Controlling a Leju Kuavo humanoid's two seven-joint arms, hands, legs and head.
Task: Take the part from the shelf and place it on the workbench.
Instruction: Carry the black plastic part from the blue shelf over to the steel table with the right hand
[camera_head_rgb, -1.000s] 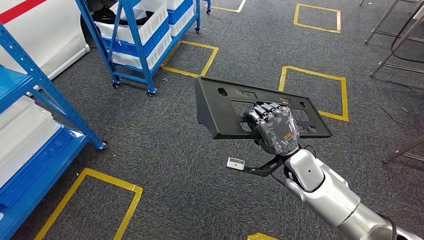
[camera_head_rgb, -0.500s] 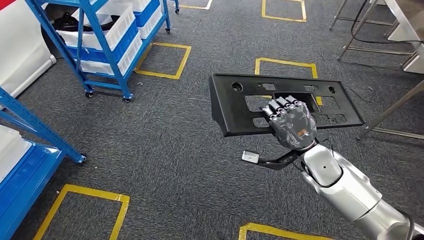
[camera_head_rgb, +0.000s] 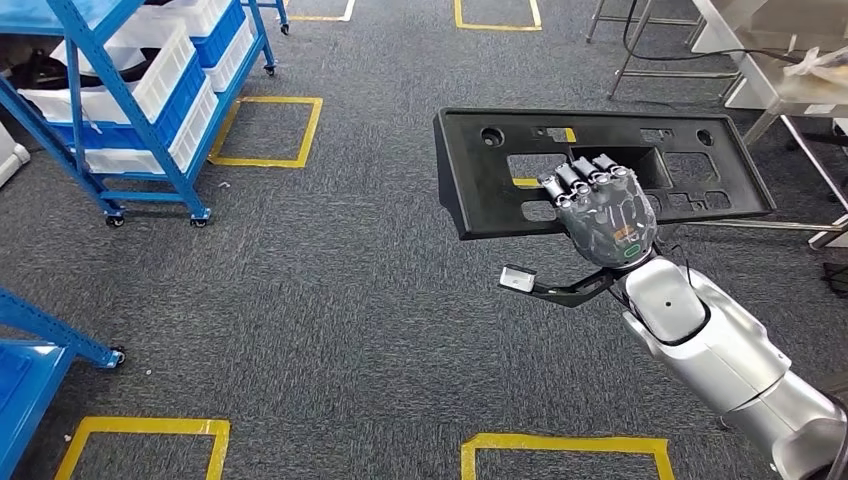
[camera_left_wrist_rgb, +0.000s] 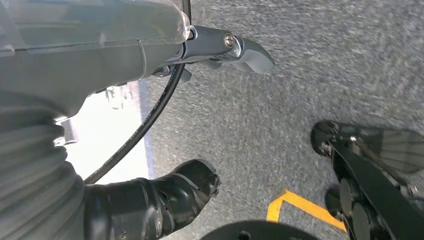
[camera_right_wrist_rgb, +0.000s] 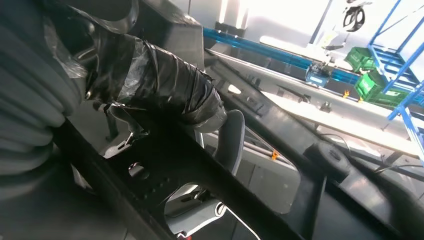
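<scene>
Head view: my right hand (camera_head_rgb: 603, 215) grips the black panel (camera_head_rgb: 600, 170) by its near edge, long axis running left to right over the carpet, with the workbench (camera_head_rgb: 800, 70) far right. My left hand (camera_left_wrist_rgb: 150, 200) hangs, grasp unclear.

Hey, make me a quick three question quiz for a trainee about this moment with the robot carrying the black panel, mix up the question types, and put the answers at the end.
1. True or false: the black panel lies on the carpet.
2. Which hand holds the panel? A) left hand B) right hand C) a person's hand
3. Fill in: the shelf cart holding white bins has a frame coloured ____.

Key
1. False. The right hand holds it up above the carpet.
2. B. The left hand hangs over the floor with nothing in it.
3. Blue.
</scene>
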